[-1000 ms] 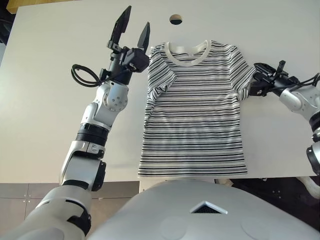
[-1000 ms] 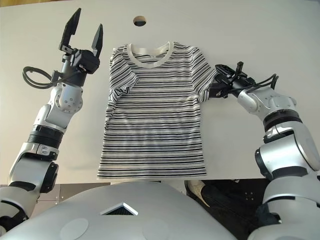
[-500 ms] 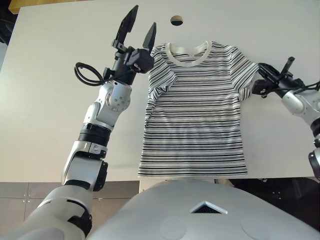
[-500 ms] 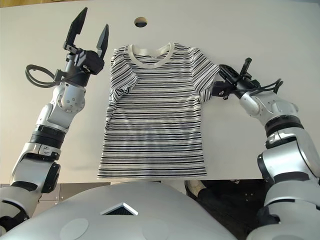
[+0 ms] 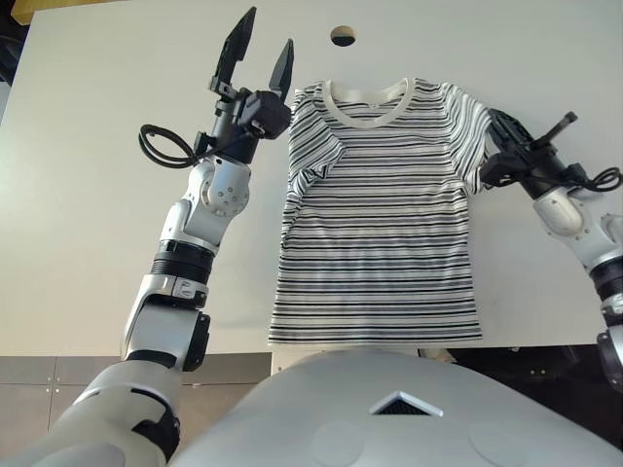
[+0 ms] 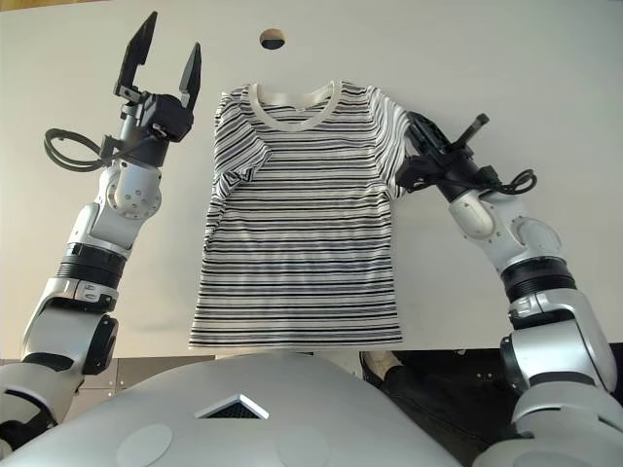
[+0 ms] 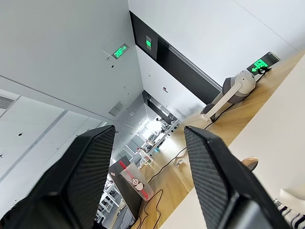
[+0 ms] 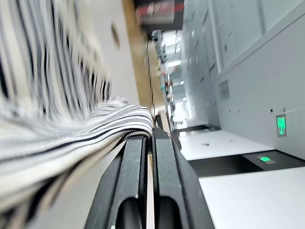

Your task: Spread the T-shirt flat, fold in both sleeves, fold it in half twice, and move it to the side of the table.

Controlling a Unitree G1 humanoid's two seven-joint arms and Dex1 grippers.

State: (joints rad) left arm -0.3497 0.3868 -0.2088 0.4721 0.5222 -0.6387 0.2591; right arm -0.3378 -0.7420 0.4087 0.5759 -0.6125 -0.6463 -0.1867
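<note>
T-shirt (image 5: 380, 224) lies face up on the white table (image 5: 97, 195), its long axis running away from the robot: collar at the far end, hem along the near edge. The right gripper (image 8: 148, 136) is clamped on the right sleeve (image 5: 475, 117), which it holds lifted toward the chest. The left gripper (image 5: 269, 31), fingers spread, points away just beside the left shoulder.
</note>
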